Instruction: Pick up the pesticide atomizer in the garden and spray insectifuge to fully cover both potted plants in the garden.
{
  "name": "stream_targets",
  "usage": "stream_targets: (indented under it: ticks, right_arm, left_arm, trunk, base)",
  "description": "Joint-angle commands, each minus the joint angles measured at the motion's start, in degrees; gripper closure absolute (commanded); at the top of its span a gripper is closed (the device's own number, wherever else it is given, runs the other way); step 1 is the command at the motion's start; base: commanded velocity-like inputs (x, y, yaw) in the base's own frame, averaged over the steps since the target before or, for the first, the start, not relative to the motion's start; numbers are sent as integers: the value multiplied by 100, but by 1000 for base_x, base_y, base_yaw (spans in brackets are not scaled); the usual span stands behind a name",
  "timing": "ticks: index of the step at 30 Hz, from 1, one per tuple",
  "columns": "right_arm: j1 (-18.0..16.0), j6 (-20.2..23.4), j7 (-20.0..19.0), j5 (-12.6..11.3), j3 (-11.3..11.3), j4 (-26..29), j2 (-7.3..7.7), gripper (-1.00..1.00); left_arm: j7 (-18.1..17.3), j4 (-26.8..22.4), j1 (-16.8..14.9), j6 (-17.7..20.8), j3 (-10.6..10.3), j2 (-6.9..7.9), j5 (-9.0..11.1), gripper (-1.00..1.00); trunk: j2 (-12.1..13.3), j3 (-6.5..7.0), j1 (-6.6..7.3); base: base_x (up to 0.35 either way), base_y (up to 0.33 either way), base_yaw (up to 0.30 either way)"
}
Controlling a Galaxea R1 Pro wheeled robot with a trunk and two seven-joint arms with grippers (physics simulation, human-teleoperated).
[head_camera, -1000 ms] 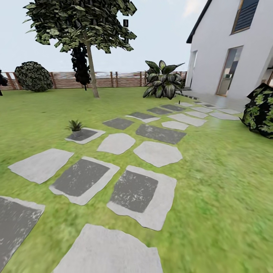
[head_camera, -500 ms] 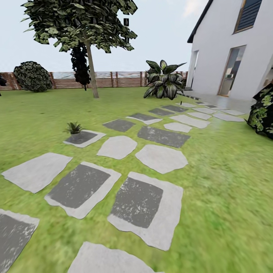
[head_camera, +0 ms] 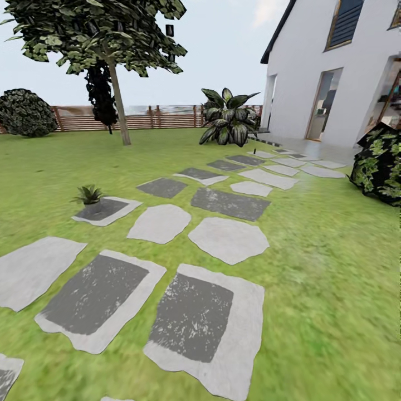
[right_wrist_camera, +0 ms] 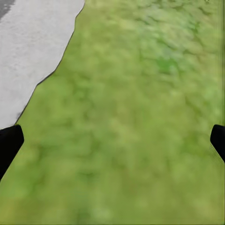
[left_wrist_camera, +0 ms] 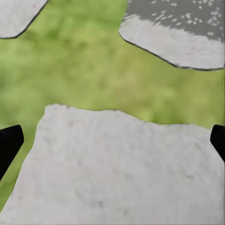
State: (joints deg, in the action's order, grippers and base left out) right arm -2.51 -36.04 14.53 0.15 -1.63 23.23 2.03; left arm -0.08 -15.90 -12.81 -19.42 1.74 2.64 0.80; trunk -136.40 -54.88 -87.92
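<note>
Camera advanced along stepping stones, potted plant far ahead-left, both claws spread, empty

Bright, even daylight under a pale hazy sky, with no visible sun and no glare. Shadows are nearly absent: the tree and the small potted plant cast no clear shade on the lawn. The white house wall at 1 o'clock is softly lit. The head view is wide-angle, stretching the stepping stones toward 6 o'clock, and the grass texture smears there. Both wrist views are soft and blurred, grass reduced to green blotches; the dark fingertips at the edges show no detail.
</note>
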Motion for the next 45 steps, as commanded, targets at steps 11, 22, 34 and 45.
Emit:
stream_targets:
  ticks: [11, 22, 34, 45]
  right_arm:
    - [-4, -17, 11, -10, 4, 2, -9, -100]
    - [-4, -4, -403, -10, -1, 14, 12, -100]
    - [-4, -2, -456, -15, -13, 8, 8, -100]
    - [-4, -15, -457, -18, -13, 4, 5, -100]
  left_arm:
    - [-1, 16, -2, -18, 10, -1, 8, -100]
    - [-1, 17, -2, -18, 10, -1, 6, -100]
    - [-1, 15, -2, -18, 10, -1, 8, -100]
    - [-1, 16, -2, -18, 10, -1, 8, -100]
  trunk:
    - [-2, -5, -2]
    - [-2, -5, -2]
    - [-2, -5, -2]
    - [-2, -5, -2]
  base:
    - [333, 0, -27]
    - [333, 0, 0]
    - [333, 0, 0]
    - [333, 0, 0]
